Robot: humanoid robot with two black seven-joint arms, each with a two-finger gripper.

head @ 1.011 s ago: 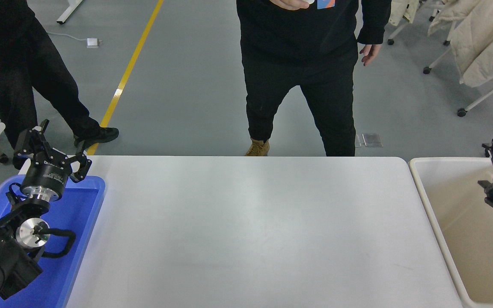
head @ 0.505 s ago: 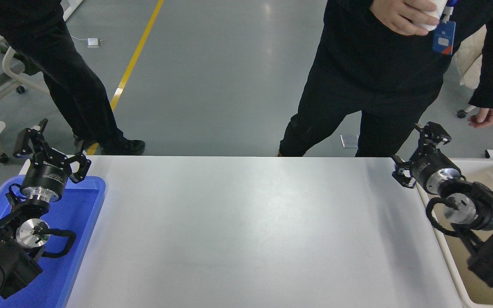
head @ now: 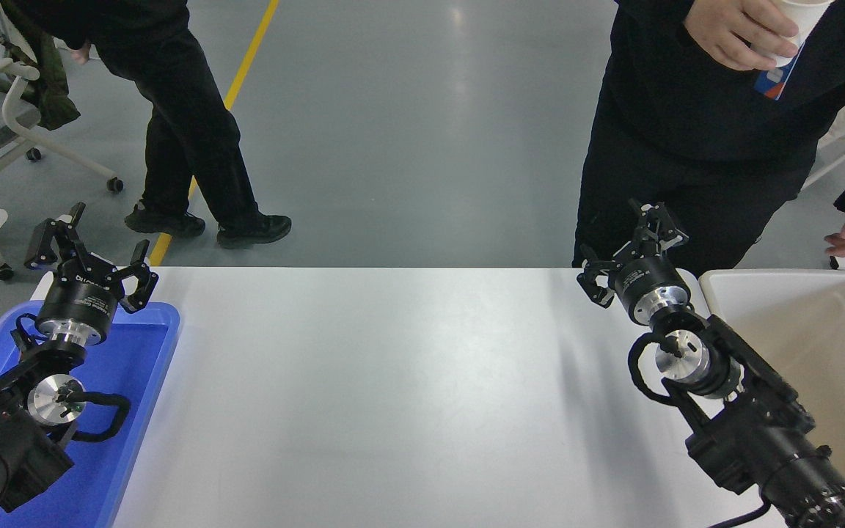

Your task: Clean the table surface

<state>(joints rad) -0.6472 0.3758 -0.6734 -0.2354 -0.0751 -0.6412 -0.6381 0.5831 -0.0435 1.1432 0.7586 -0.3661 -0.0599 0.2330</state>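
Observation:
The table surface (head: 393, 396) is a wide matte white top that fills the middle of the head view, with nothing lying on it. My right gripper (head: 631, 246) hovers over its far right edge, fingers spread open and holding nothing. Its black arm runs back to the lower right corner. My left gripper (head: 89, 253) is parked at the far left over the blue tray, open and holding nothing.
A blue tray (head: 151, 381) sits at the table's left end under the left arm. A cream-white bin (head: 826, 352) stands at the right end. One person (head: 716, 125) stands close behind the far right edge holding a white cup; another person (head: 188, 117) walks at the back left.
My right arm has swung left from over the bin to the table's far right edge. The person at the far side stepped right; the one at the left walked on.

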